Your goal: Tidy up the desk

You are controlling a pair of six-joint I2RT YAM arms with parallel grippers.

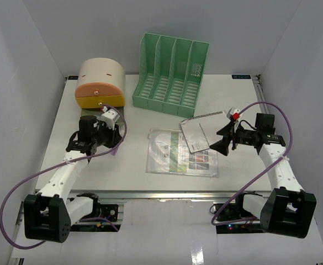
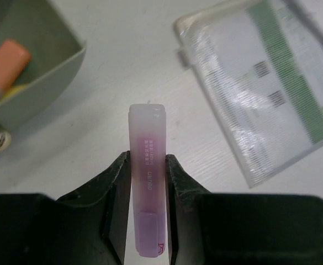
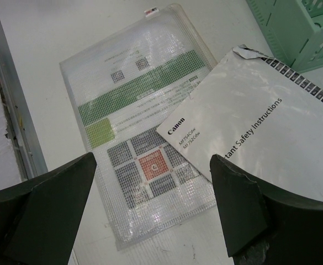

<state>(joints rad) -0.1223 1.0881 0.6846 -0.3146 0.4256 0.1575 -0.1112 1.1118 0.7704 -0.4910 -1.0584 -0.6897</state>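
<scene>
My left gripper (image 2: 147, 160) is shut on a translucent purple highlighter (image 2: 146, 132), which sticks out forward between the fingers above the white desk (image 1: 133, 105). In the top view this gripper (image 1: 110, 142) sits just in front of the cream-and-orange drawer box (image 1: 99, 83). The box's grey-green drawer (image 2: 56, 72) is open and holds an orange item (image 2: 6, 61). My right gripper (image 1: 222, 142) (image 3: 153, 165) stands wide open with nothing between its fingers, over the near corners of a clear mesh pouch (image 3: 133, 110) and a white Canon booklet (image 3: 260, 132).
The green slotted file rack (image 1: 169, 77) stands at the back centre. The mesh pouch (image 1: 175, 154) with papers lies mid-desk, the booklet (image 1: 197, 132) overlapping its right corner. A metal rail (image 3: 9, 110) runs along the near edge.
</scene>
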